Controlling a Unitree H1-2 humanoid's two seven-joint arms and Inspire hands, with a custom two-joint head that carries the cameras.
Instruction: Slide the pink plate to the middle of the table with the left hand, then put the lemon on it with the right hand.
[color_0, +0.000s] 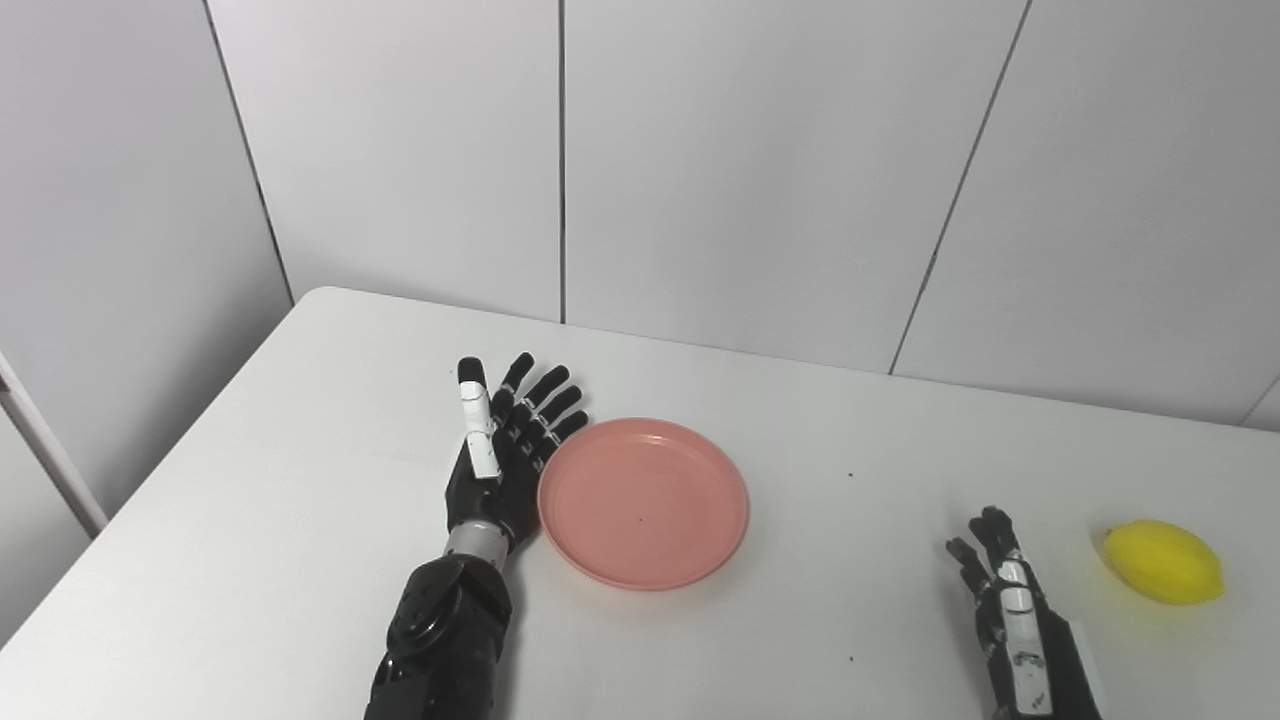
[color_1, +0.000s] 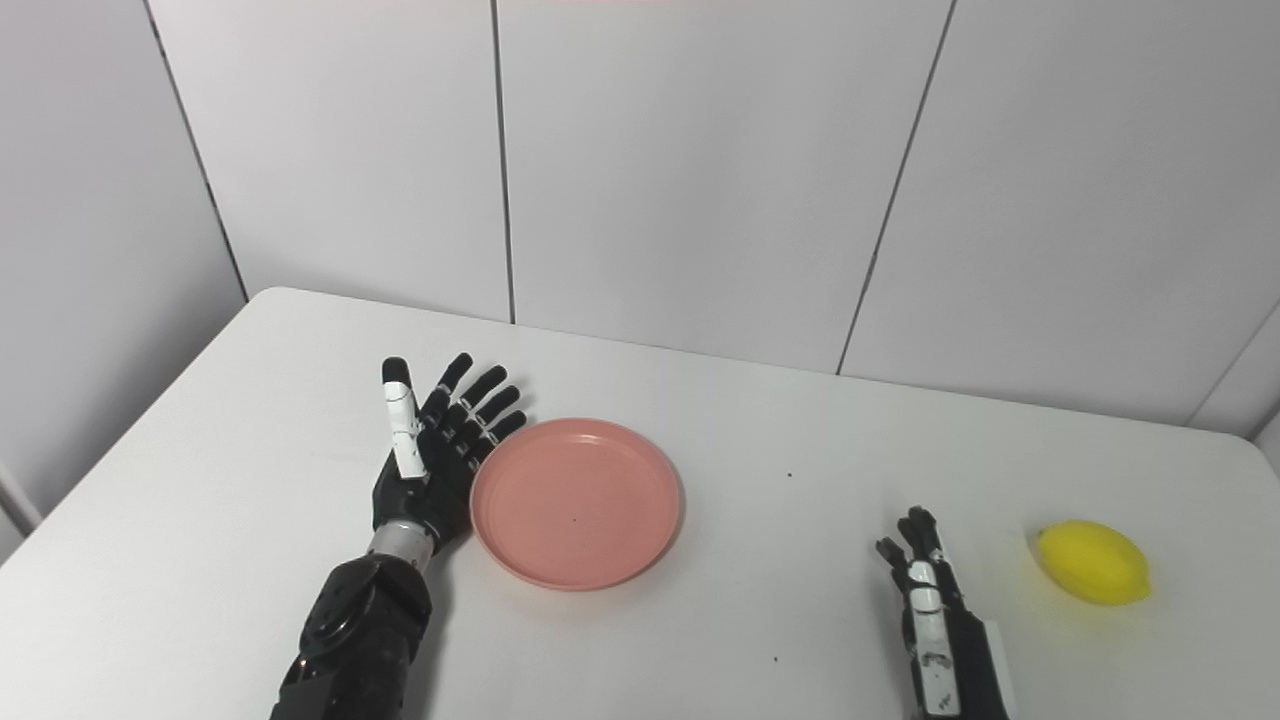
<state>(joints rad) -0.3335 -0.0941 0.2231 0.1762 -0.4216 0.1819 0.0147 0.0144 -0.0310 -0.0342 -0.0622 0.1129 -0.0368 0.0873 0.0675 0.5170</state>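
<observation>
Plate (color_0: 643, 503), pink and round, lies flat on the white table (color_0: 300, 480), a little left of the table's middle, with nothing on it. Left hand (color_0: 505, 445) lies just beside the plate's left rim, palm side turned toward the plate, fingers (color_0: 548, 392) straight and spread, pointing away toward the wall (color_0: 760, 170). Its palm edge and the lower fingers look to be touching the rim; it grips nothing, so it is open. The thumb, with a white patch, stands on the side away from the plate.

Lemon (color_0: 1164, 561) rests on the table well to the right, near the table's right side and far apart from the plate. Right hand (color_0: 1000, 590) sits low at the picture's bottom right, between plate and lemon but nearer the lemon, not touching it. Its fingers point forward, slightly curled and apart, and it holds nothing, so it too is open.

A few small dark specks dot the tabletop near the plate.
</observation>
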